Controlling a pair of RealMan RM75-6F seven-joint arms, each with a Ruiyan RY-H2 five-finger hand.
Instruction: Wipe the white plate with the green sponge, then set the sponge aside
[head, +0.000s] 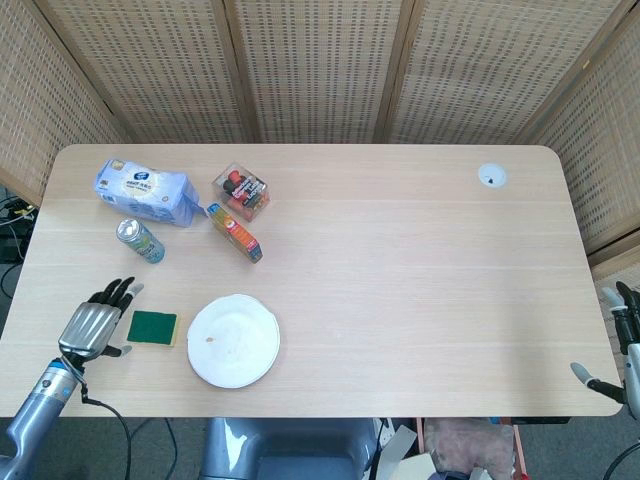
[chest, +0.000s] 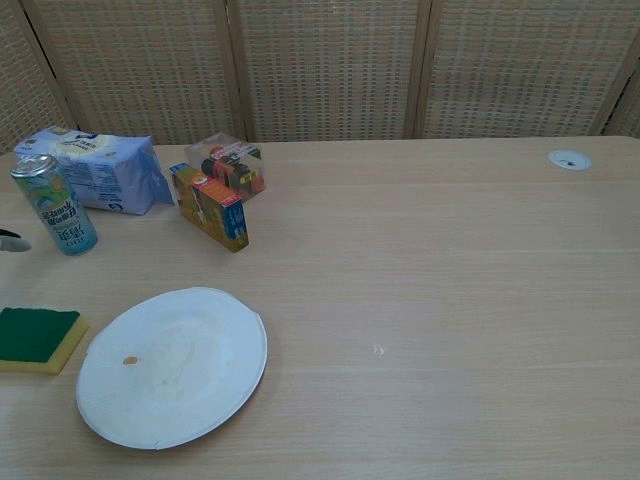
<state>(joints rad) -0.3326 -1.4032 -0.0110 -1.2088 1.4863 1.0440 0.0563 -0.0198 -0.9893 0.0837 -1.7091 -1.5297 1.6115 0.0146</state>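
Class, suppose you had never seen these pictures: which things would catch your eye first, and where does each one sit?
The white plate near the table's front edge stands out, with the green sponge lying just to its left. The left robot hand hovers right beside that sponge, fingers apart, holding nothing. At the back left sits a colourful cluster: a blue tissue pack, a can and an orange box.

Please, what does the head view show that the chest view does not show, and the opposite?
Only the head view shows the whole left hand, open beside the green sponge, and the right hand off the table's right edge.

Only the chest view shows the small brown spot on the white plate clearly, and the can's label from the side; of the left hand it shows only a fingertip at the left edge.

Both show sponge, plate, can, tissue pack, orange box, clear box and the table grommet.
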